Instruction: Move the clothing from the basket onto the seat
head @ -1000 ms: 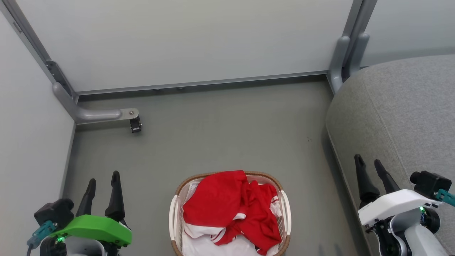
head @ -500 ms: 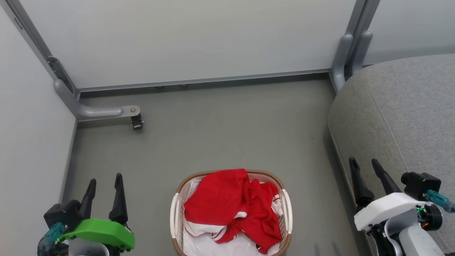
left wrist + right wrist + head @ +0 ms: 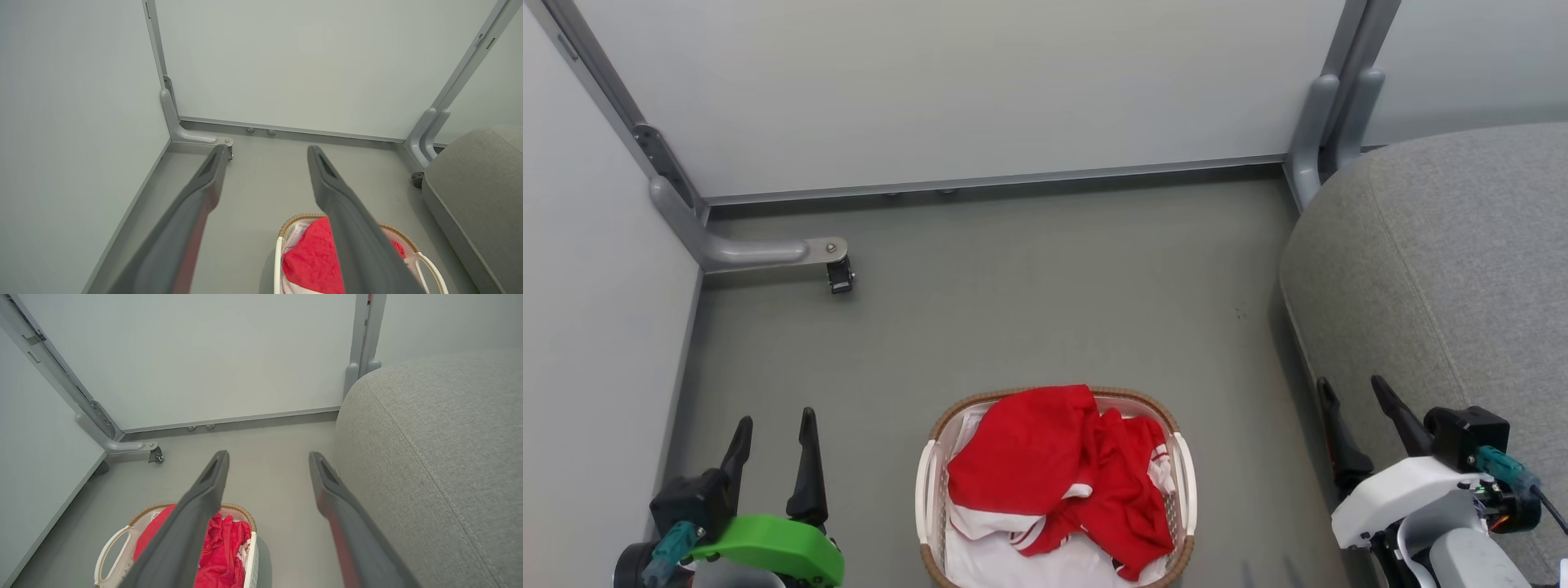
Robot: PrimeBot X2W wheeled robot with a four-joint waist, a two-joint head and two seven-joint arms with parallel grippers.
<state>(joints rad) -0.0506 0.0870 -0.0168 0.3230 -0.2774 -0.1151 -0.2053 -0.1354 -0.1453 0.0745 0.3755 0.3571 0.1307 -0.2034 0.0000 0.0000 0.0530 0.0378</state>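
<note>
Red clothing (image 3: 1054, 478) with white striped trim lies heaped in the oval cream basket (image 3: 1184, 478) on the floor, low in the middle of the head view. The grey upholstered seat (image 3: 1445, 269) fills the right side. My left gripper (image 3: 774, 423) stands open at the lower left, well left of the basket. My right gripper (image 3: 1354, 385) stands open at the lower right, by the seat's front edge. The left wrist view has the clothing (image 3: 312, 261) behind its right finger; the right wrist view has the clothing (image 3: 222, 551), the basket (image 3: 110, 555) and the seat (image 3: 441, 449).
Pale partition walls close the left and far sides. A grey metal foot with a small caster (image 3: 837, 273) juts out at the left, and twin metal posts (image 3: 1327, 122) stand beside the seat. Grey floor (image 3: 1045, 310) lies between basket and wall. White fabric (image 3: 1013, 563) lies under the red clothing.
The camera has shifted a little. Both grippers sit lower in the head view than a second ago, still open. The basket and clothing lie as before.
</note>
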